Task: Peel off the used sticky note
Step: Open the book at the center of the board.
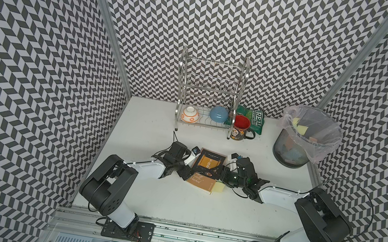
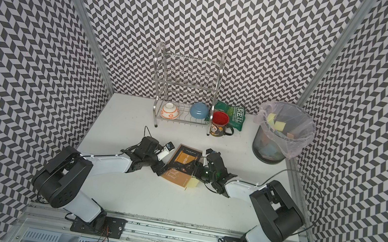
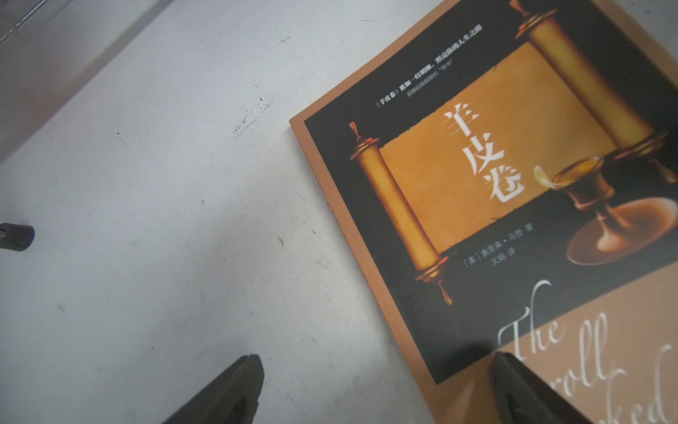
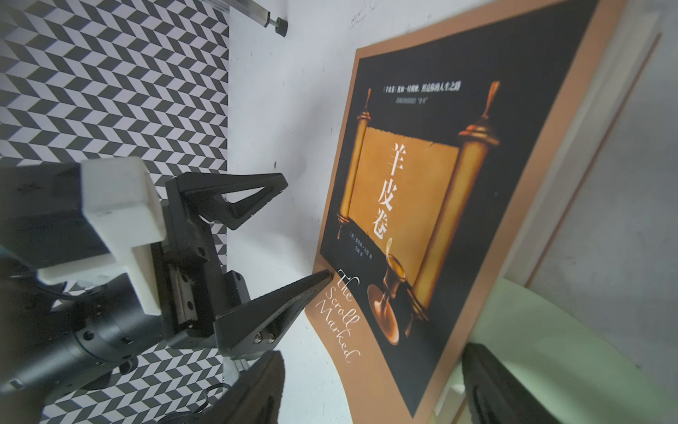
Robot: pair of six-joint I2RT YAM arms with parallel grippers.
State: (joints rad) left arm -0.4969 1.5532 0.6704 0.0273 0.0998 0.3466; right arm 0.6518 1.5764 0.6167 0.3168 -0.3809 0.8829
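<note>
Walls: chevron panels closed in the worktop on its left, back and right.
Front edge: a metal rail carried both my arm bases, and bare white surface ran from it up to the book.
Back edge: a wire rack, a red-lined mug and a green crisp bag stood there, well apart from my hands.
Right back corner: a lined mesh bin stood beside the side rail, with paper squares inside.
Book position: it lay flat mid-worktop, cover up, between my two hands.
Left hand: it was spread wide and held nothing. One fingertip lay at the cover's edge by the word "The"; the other hung over bare worktop.
Right hand: its fingers were also apart and gripped nothing. In my right wrist view one finger sat over the worktop beside the cover's near corner, the other over the note.
Sticky note: pale yellow, it poked out past the book's near right corner, just beside my right hand and across the book from my left.
Attachment: I could not tell whether the note stuck to a page or to the underside of the cover.
</note>
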